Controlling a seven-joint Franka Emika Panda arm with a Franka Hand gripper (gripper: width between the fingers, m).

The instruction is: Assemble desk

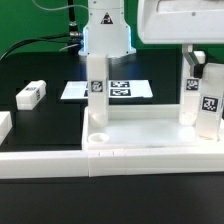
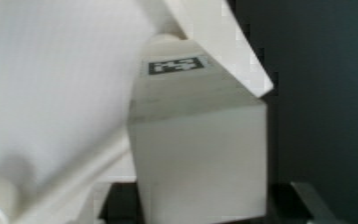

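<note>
- White plastic is filling the exterior view: I am seeing the desk top lying on the black tabletop, a standing leg at its far corner socket, and the jaws reaching down around a second leg at the exterior view's right.
- A loose leg is lying well apart at the exterior view's left, so I am reading that side as open room.
- In the wrist view, dark fingers are flanking the second leg; they are gripping it.
- I am judging that an off-centre squeeze could twist this leg and jam it against the tray rim.
</note>
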